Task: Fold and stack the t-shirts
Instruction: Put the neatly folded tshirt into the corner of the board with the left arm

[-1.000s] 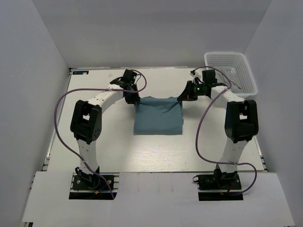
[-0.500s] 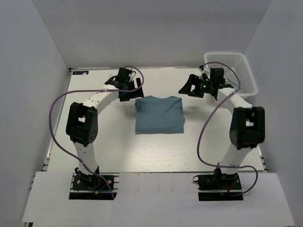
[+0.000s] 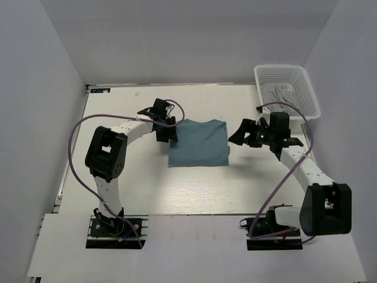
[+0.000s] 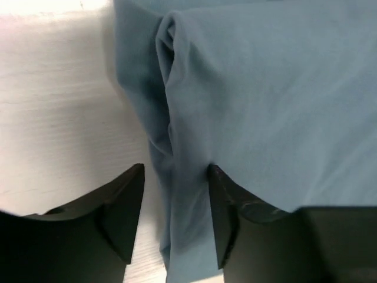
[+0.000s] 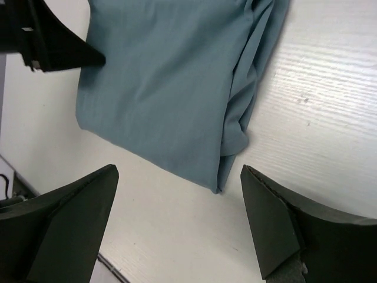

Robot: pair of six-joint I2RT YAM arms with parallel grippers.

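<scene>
At the middle of the white table (image 3: 194, 188), somewhat toward its far side, a teal-blue t-shirt (image 3: 198, 143) is laid flat. It is folded into a near-square packet, with its edges roughly squared to the table. At the packet's left edge the left gripper (image 3: 167, 134) is held low over the cloth. In the left wrist view its dark fingers (image 4: 121, 206) are seen parted, and a rolled ridge of the shirt's side fold lies between them. A strip of bare table is visible between that ridge and the left-hand finger, so the fabric is straddled and not pinched. Whether the fingertips are touching the cloth cannot be told.

Off the packet's right edge, the right gripper (image 3: 238, 134) is held just beside the shirt and apart from it in the top view. In the right wrist view its two fingers are spread wide apart, clear of the cloth. The packet's bunched side fold and one corner are framed between them, lower down on the table. A dark finger of the left gripper is caught at the upper left of that view, at the shirt's opposite edge.

At the far right corner a white mesh basket (image 3: 285, 66) is placed, well apart from the shirt.
</scene>
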